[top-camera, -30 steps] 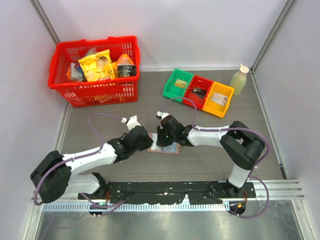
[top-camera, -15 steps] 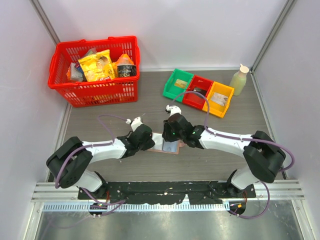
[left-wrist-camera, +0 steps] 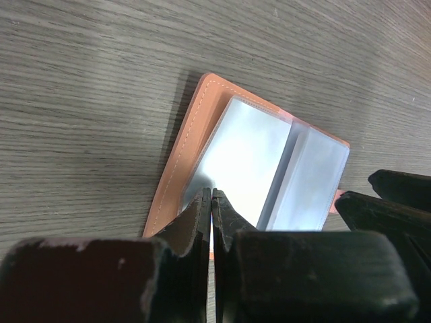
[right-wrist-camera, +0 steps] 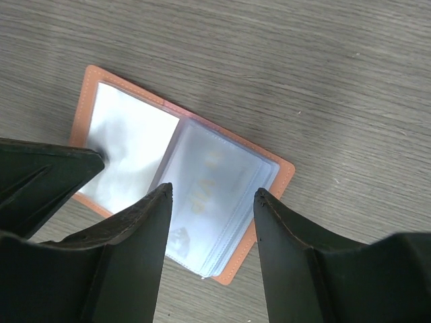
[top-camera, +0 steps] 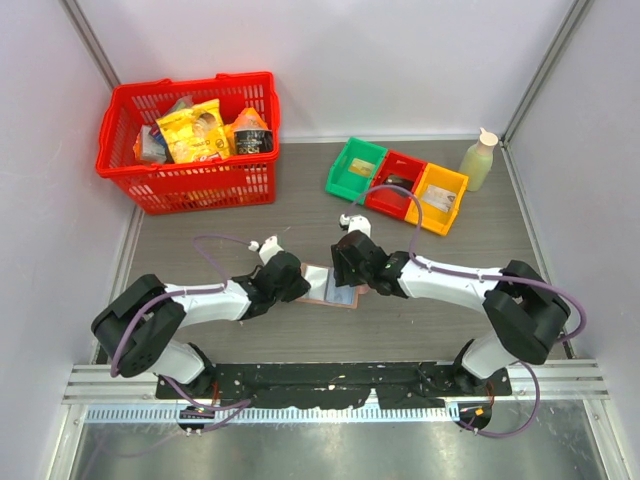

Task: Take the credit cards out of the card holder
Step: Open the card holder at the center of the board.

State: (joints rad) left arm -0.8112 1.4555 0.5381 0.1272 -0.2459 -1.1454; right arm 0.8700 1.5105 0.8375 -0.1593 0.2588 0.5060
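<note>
The card holder [top-camera: 334,293] lies open on the table between my two arms, tan outside with clear sleeve pages inside. In the right wrist view a credit card [right-wrist-camera: 210,180] with gold lettering shows through the right-hand sleeves, inside the card holder [right-wrist-camera: 86,101]. My left gripper [left-wrist-camera: 211,192] is shut, its tips resting on the left sleeve page of the card holder [left-wrist-camera: 192,131], and nothing shows between the fingers. My right gripper [right-wrist-camera: 212,192] is open and hovers over the right half. From above, the left gripper [top-camera: 303,284] and right gripper [top-camera: 346,272] sit at opposite sides of the holder.
A red basket [top-camera: 190,140] with snack packs stands at the back left. Green [top-camera: 355,168], red [top-camera: 397,183] and yellow [top-camera: 437,198] bins sit at the back right, with a pale bottle [top-camera: 478,160] beside them. White walls close in both sides.
My right gripper's jaws have opened over the right half of the card holder. The left gripper has closed fully and stayed on the left page. Both arms have shifted their pose.
</note>
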